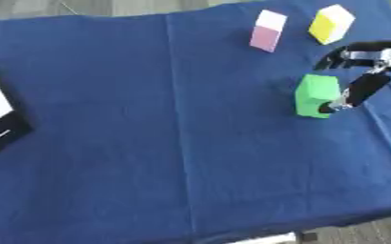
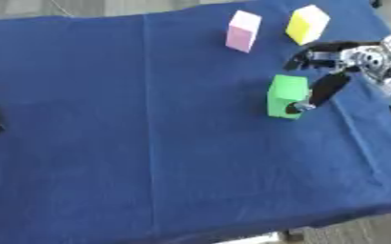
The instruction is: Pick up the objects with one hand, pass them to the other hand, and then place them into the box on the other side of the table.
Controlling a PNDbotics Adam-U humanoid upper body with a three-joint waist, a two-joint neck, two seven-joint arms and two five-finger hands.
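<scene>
Blue cloth covers the tabletop (image 1: 149,143), creased down the middle. On its right part stands a green block (image 1: 315,95), upright on the cloth. The right robot hand (image 2: 336,66) comes in from the right edge and reaches the block: one dark finger (image 1: 362,90) slants down and its tip is in front of the block's near face, low on the right, while another finger (image 2: 315,50) arches above and behind the block, apart from it. The fingers are spread fairly wide and mostly straight (nothing is enclosed between them), so the block is not gripped. Beyond the green block, nearer the far edge, a pink block (image 1: 268,30) and a yellow block (image 1: 332,24) stand near each other, both well clear of the robot hand's fingers. At the left edge of the tabletop, a black-rimmed box (image 1: 3,131) with a pale inside shows partly, well apart from all three blocks. The left robot hand shows in neither view.
</scene>
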